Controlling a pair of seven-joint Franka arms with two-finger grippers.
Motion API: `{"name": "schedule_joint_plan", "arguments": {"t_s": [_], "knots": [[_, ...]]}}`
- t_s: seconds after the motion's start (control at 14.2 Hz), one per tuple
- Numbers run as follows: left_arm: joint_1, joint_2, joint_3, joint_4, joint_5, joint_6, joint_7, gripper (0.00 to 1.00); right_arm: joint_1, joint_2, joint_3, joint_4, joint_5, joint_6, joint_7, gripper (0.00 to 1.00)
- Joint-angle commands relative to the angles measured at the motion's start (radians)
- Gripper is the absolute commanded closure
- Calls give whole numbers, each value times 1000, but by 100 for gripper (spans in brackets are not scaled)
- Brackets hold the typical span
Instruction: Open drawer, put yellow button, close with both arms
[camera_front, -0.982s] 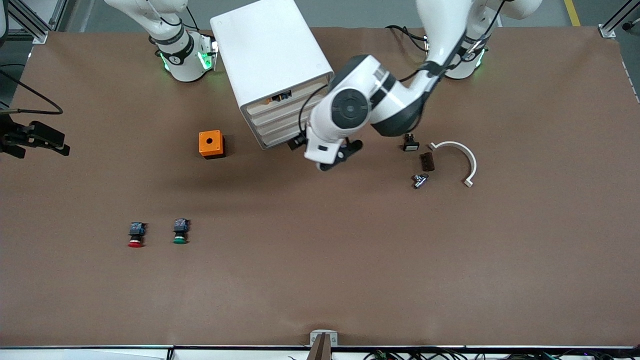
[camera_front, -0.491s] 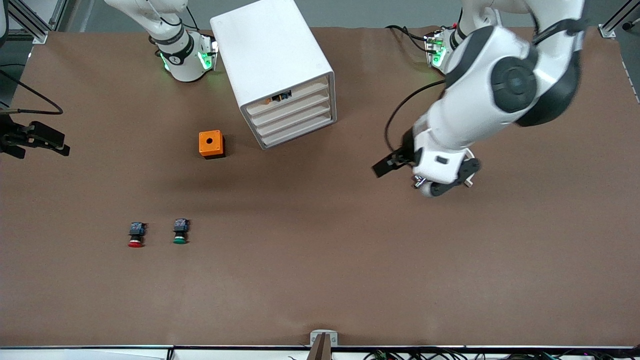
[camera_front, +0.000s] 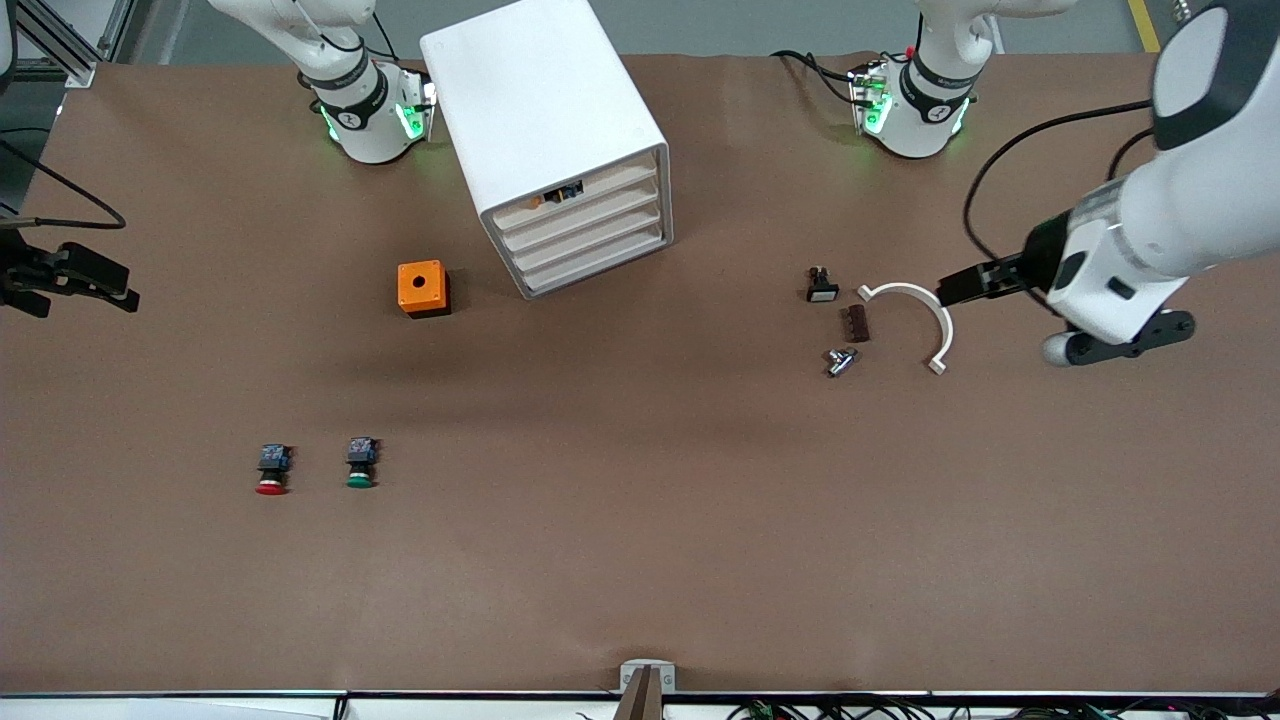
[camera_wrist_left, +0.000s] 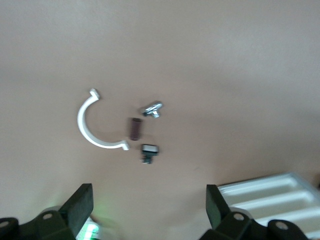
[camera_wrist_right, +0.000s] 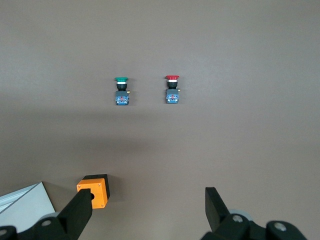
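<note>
The white cabinet (camera_front: 545, 110) stands near the arms' bases. Its top drawer (camera_front: 600, 190) sits pushed in, level with the three lower drawers. A bit of yellow-orange and blue, the yellow button (camera_front: 557, 193), shows in a small gap at that drawer's front. My left gripper (camera_front: 1120, 338) hangs over bare table at the left arm's end, past the white arc. In the left wrist view it (camera_wrist_left: 147, 205) is open and empty. My right gripper is at the left edge of the front view. In the right wrist view it (camera_wrist_right: 147, 210) is open and empty, high over the orange box (camera_wrist_right: 93, 190).
The orange box (camera_front: 423, 288) lies beside the cabinet. A red-capped button (camera_front: 271, 470) and a green-capped button (camera_front: 361, 462) lie nearer the camera. A white arc (camera_front: 925, 315), a brown block (camera_front: 855, 323), a metal part (camera_front: 840, 360) and a small black button (camera_front: 821, 286) lie toward the left arm's end.
My left arm has swung away from the cabinet's drawer fronts, over the small parts, to the left arm's end of the table. The cabinet and the buttons have not moved.
</note>
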Motion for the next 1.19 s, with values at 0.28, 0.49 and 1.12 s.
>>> {"name": "schedule_joint_plan", "arguments": {"t_s": [0.28, 0.49, 1.12], "knots": [[48, -198, 23, -286, 124, 118, 174, 0, 0, -18, 4, -10, -16, 2, -11, 0], [56, -197, 46, -254, 130, 143, 231, 0, 0, -18, 4, -10, -16, 1, -9, 0], [86, -197, 66, -169, 132, 135, 312, 0, 0, -18, 4, -9, -16, 2, -9, 0]]}}
